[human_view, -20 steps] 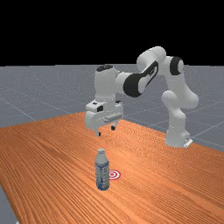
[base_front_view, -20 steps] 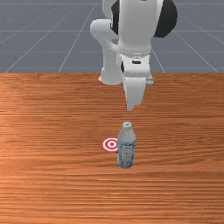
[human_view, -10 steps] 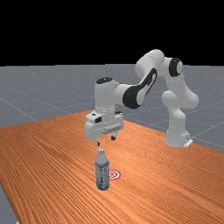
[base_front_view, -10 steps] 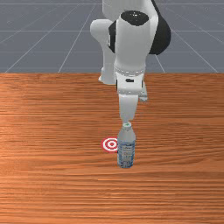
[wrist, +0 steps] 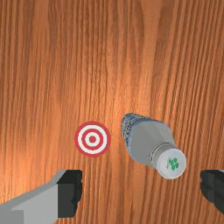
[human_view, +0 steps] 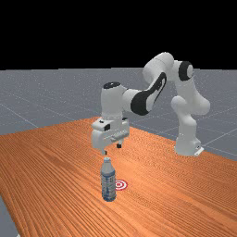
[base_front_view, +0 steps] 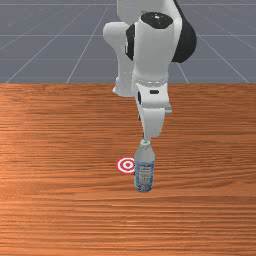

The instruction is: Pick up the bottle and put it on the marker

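In the far view my gripper (human_view: 112,149) hangs open above the table, its fingertips slightly higher than the cap of the bottle (human_view: 108,181). The front view has the gripper (base_front_view: 146,136) just behind and above the upright bottle (base_front_view: 144,169), which has a white cap and a blue label. Between the wide-apart fingers of the gripper (wrist: 141,188) in the wrist view nothing is held; the capped bottle top (wrist: 171,163) is nearer one finger. The round red-and-white marker (wrist: 92,139) lies flat beside the bottle, partly hidden behind it in the front view (base_front_view: 127,165).
The orange-brown table (base_front_view: 60,150) extends around the bottle and marker. At the far view's right, the arm's base (human_view: 187,144) stands by the table's far edge.
Over the last second my hand has come down and forward toward the bottle, and it has turned a little since half a second ago. Bottle and marker have stayed put.
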Motion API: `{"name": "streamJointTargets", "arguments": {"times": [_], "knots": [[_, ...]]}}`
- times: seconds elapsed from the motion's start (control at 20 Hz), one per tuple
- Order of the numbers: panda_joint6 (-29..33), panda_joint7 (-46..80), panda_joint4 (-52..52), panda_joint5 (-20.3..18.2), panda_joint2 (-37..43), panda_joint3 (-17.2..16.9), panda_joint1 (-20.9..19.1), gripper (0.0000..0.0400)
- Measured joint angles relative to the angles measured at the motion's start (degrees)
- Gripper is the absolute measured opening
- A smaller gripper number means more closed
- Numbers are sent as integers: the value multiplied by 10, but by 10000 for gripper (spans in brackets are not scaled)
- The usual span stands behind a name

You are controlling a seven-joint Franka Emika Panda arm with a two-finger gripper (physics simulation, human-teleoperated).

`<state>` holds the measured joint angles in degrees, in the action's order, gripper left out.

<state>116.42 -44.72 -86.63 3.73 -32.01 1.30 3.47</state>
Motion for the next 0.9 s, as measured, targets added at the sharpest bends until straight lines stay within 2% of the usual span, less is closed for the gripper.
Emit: {"name": "streamJointTargets", "arguments": {"times": [0.05, 0.15, 0.2, 0.3, 0.45, 0.55, 0.6, 0.7, 0.8, 0.85, 0.9], "knots": [[-6, 42, 5, 9, -2, -9, 13, 400], [-26, 32, 27, -5, -15, -3, 9, 400], [-15, 43, 26, 11, -16, -10, 16, 400], [-26, 43, 51, 14, -31, -11, 17, 400], [-44, 32, 75, -1, -46, -5, 11, 400], [-35, 33, 67, 0, -44, -5, 11, 400], [-109, 28, 145, -4, -87, -3, 11, 400], [-119, 27, 164, -5, -109, -3, 11, 400], [-111, 27, 163, -5, -120, -3, 10, 400], [-32, 32, 82, -2, -83, -4, 10, 400], [-35, 32, 85, -2, -86, -4, 10, 400]]}}
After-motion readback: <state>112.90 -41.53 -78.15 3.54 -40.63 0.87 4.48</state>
